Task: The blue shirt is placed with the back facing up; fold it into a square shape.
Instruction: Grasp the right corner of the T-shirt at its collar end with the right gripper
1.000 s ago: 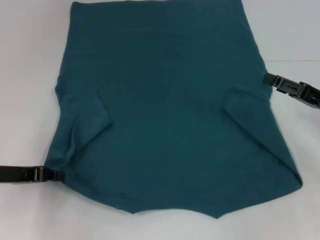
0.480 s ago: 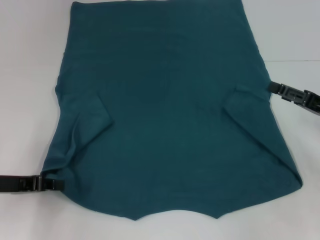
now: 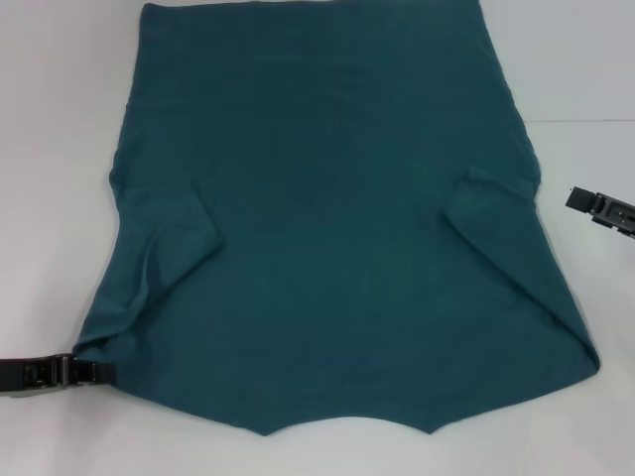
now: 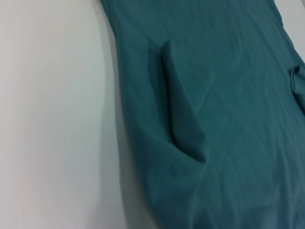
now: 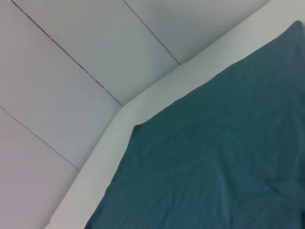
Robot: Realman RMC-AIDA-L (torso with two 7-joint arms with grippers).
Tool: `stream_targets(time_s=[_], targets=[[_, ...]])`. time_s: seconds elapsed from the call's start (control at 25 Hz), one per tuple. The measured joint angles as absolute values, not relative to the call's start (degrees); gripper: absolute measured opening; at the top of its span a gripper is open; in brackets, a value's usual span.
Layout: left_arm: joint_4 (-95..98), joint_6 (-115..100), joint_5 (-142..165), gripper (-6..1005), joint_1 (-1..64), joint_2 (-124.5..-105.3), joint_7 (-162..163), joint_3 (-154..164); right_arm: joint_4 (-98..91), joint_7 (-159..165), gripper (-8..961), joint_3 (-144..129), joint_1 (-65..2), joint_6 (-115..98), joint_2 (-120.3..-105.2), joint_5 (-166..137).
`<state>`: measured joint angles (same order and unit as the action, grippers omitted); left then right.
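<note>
Black left gripper [image 3: 104, 372] touches the blue shirt [image 3: 337, 228] at its near left corner, jaws shut; shirt lies flat on the white table [image 3: 50, 149], plain side up, sleeves folded in; right gripper [image 3: 575, 198] just off its right edge, jaws unclear

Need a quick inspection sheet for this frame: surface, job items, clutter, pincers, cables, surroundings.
Surface: white table, plain.
Job's things: blue shirt spread flat, plain side up, both sleeves folded inward onto the body; not yet folded square.
Clutter: nothing seen.
Grippers: left pincer low at the shirt's near-left corner, touching its edge; right pincer off the shirt's right edge, a gap of bare table between them. Left pincer shut, jaw state unclear for the right.
Cables: nothing seen.
Surroundings: pale panelled walls beyond the table edge in the right wrist view.
</note>
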<state>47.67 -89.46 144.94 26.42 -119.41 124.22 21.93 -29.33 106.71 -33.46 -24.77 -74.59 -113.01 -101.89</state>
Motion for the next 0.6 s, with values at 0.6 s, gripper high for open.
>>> stream_targets(time_s=[0.6], targets=[[47.3,-89.6,142.9,4,26.3,-119.53,123.7,21.4,-30.4,119.6,909,-33.9,-25.1,-74.2,-109.15,-114.2]])
